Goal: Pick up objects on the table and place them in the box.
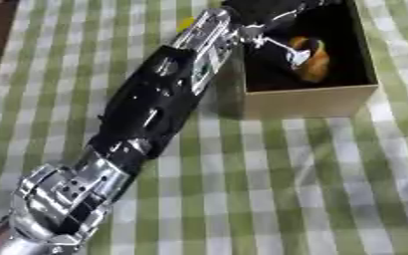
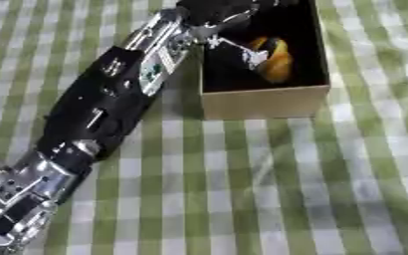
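Reaching over the box (image 1: 308, 102) with the orange thing (image 1: 315, 60) inside, the left hand (image 1: 273, 15) should release low; whether its fingers grip anything, I cannot tell.

You see the tan cardboard box (image 1: 308, 102) at upper right, open, an orange object (image 1: 315, 59) lying inside.

Head stereo pair, downward, shared box (image 1: 308, 101).
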